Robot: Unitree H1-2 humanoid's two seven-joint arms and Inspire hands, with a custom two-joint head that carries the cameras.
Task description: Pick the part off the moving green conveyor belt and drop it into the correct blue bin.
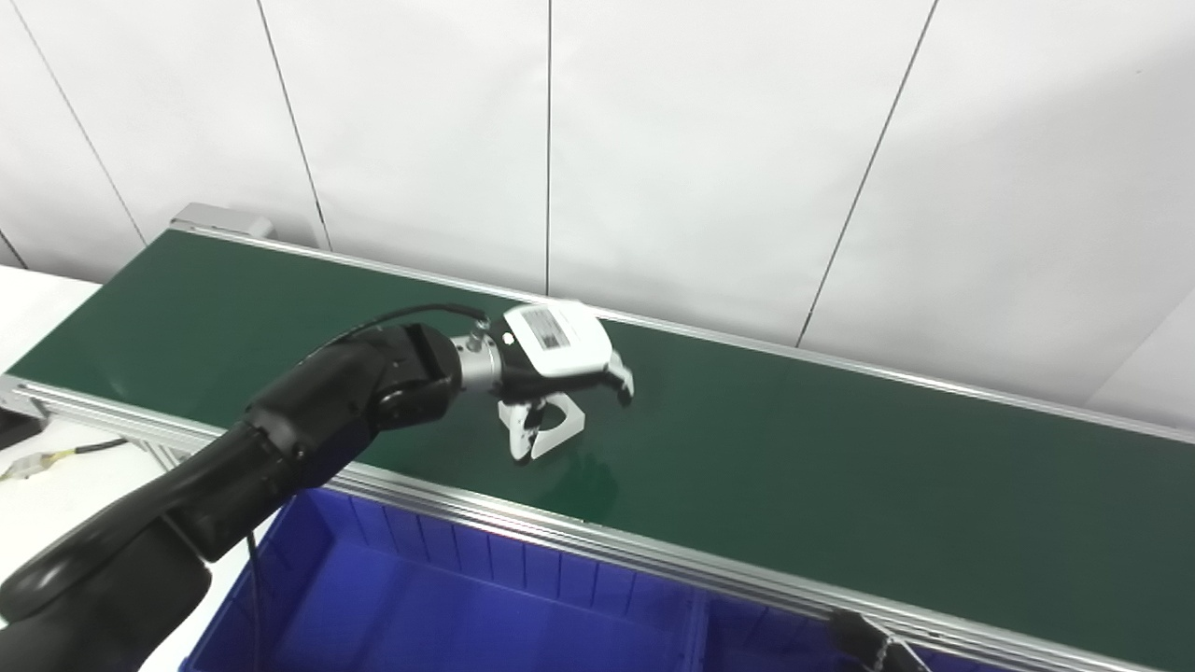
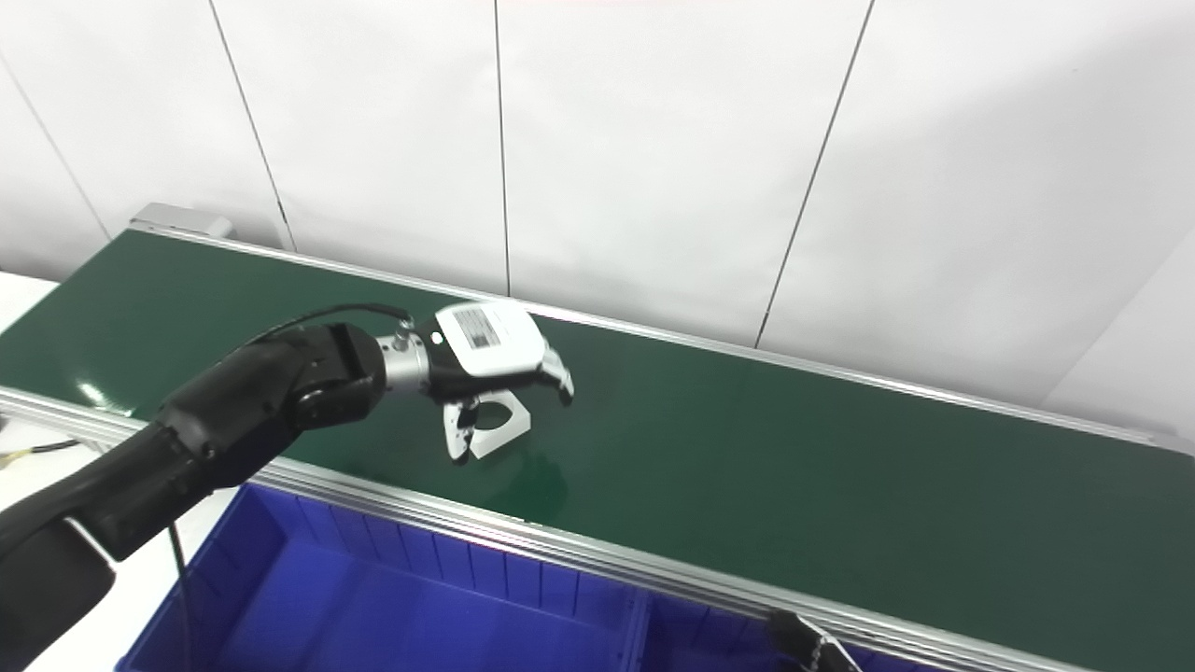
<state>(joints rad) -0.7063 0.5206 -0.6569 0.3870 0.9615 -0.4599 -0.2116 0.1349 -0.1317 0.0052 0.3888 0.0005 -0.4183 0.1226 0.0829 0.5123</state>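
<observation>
A green conveyor belt (image 1: 840,467) runs from upper left to lower right. My left hand (image 1: 560,359), white-backed on a black arm, reaches over the belt's near half. Its fingers and thumb are open above a small white bracket-like part (image 1: 558,422) with a hole in it, which also shows in the right eye view (image 2: 499,420). The part is under the palm, just above the belt or touching it; I cannot tell which. A blue bin (image 1: 448,597) lies below the belt's near rail. My right hand is not in view.
The bin has a divider (image 1: 695,621) with a second compartment to its right. The belt's aluminium rail (image 1: 607,541) stands between belt and bin. A small dark object with wires (image 1: 864,639) sits at the bottom edge. A white wall stands behind the belt.
</observation>
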